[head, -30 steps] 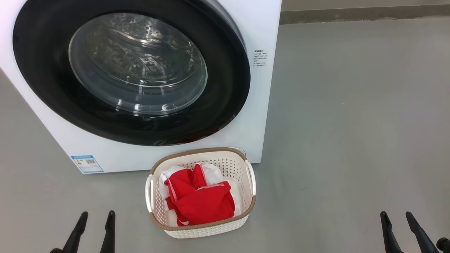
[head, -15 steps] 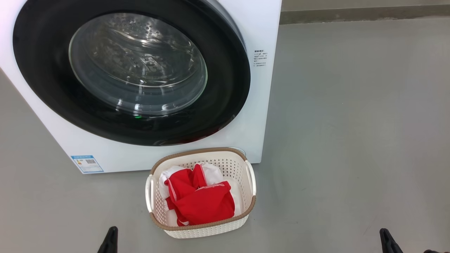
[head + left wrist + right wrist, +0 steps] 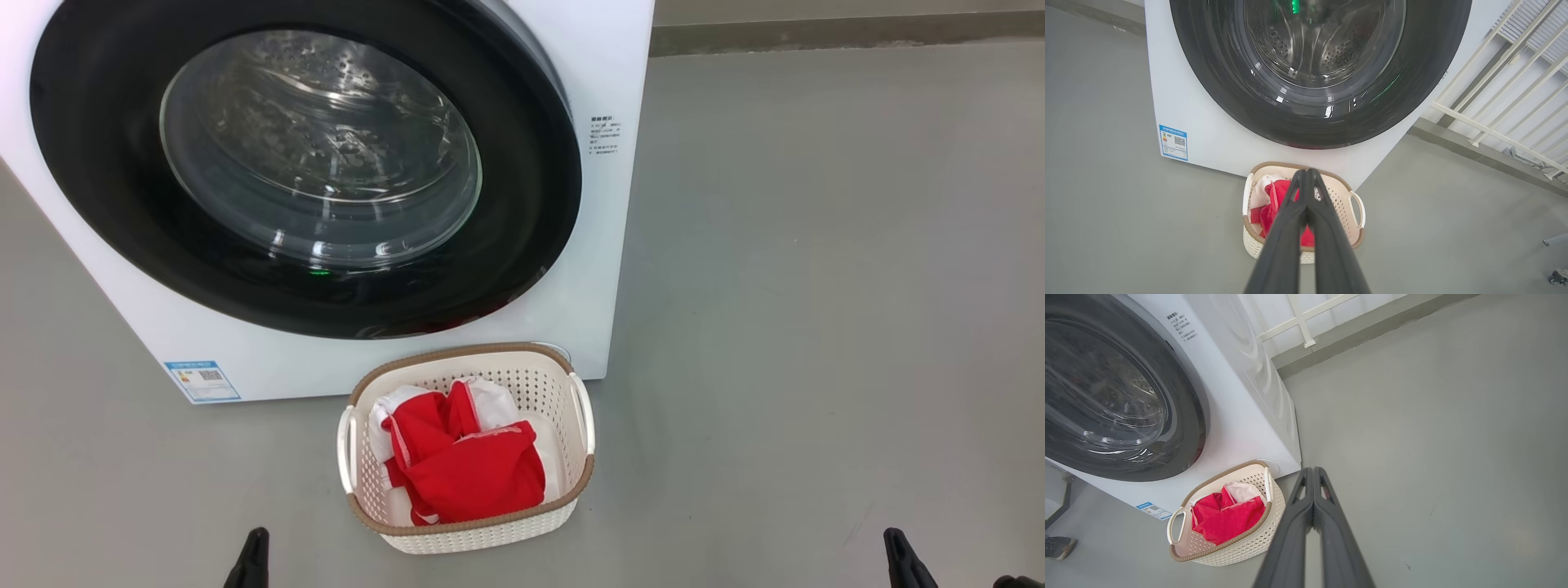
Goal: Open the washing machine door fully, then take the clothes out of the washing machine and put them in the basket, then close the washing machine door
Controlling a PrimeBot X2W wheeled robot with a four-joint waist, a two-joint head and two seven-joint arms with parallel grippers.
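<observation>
Well, the washing machine door [image 3: 306,163] sits closed flat against the white washing machine [image 3: 608,261], and the steel drum shows through its glass. On the grey floor [image 3: 816,327], close in front of the machine's lower right corner, stands the basket [image 3: 457,353] with the red and white clothes [image 3: 469,469] heaped inside. The left tool [image 3: 1306,173] has its fingers pressed together on nothing. The right tool [image 3: 1313,470] is likewise pinched closed and empty, above bare floor to the basket's right.
</observation>
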